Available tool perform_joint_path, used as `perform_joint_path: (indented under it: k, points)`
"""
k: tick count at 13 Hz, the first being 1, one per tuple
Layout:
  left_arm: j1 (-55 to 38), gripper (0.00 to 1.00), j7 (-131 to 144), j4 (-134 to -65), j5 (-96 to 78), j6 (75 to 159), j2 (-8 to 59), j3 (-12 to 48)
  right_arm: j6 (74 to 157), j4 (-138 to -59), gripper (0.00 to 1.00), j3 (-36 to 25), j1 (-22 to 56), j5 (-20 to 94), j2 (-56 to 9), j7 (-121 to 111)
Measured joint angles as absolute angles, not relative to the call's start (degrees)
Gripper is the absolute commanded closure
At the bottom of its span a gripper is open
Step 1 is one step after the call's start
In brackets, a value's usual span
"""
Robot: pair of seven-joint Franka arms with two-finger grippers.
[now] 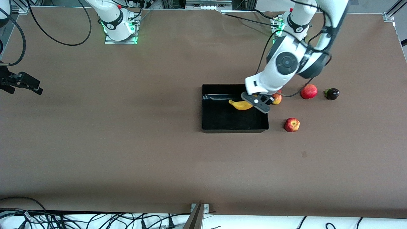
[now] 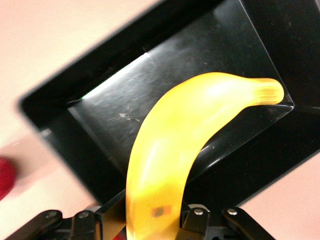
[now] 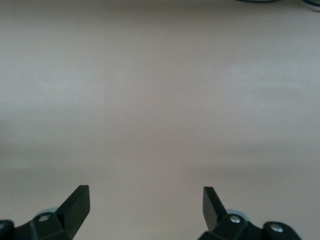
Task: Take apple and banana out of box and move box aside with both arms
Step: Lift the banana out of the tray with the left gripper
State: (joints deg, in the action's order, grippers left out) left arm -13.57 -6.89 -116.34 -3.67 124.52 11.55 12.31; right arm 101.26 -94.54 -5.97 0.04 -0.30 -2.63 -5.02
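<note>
My left gripper [image 1: 256,103] is shut on one end of the yellow banana [image 1: 240,105], over the black box [image 1: 234,129] near its wall on the left arm's side. In the left wrist view the banana [image 2: 190,140] curves out from between the fingers of the left gripper [image 2: 152,220] over the glossy floor of the box [image 2: 112,117]. The red apple [image 1: 292,124] with yellowish patches lies on the table beside the box, toward the left arm's end. My right gripper [image 1: 31,86] waits open at the right arm's end of the table, with only bare table between its fingers [image 3: 146,202].
A red-yellow oblong fruit [image 1: 277,99] lies against the box, partly hidden by the left gripper. A round red fruit [image 1: 308,91] and a small dark purple one [image 1: 332,93] lie farther toward the left arm's end. Brown table stretches between the box and the right gripper.
</note>
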Motion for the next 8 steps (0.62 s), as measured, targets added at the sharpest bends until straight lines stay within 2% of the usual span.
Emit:
perform_joint_path:
  k: [3, 8]
  points:
    - [-0.9, 1.0, -15.4, -116.7, -3.7, 123.0, 10.2, 16.2, 101.3, -94.5, 0.0, -6.0, 0.0, -0.3, -2.6, -5.0]
    - [14.8, 1.0, -37.7, -117.0, -3.7, 123.4, 14.1, 16.5, 101.3, -94.5, 0.0, -6.0, 0.0, -0.3, -2.6, -5.0]
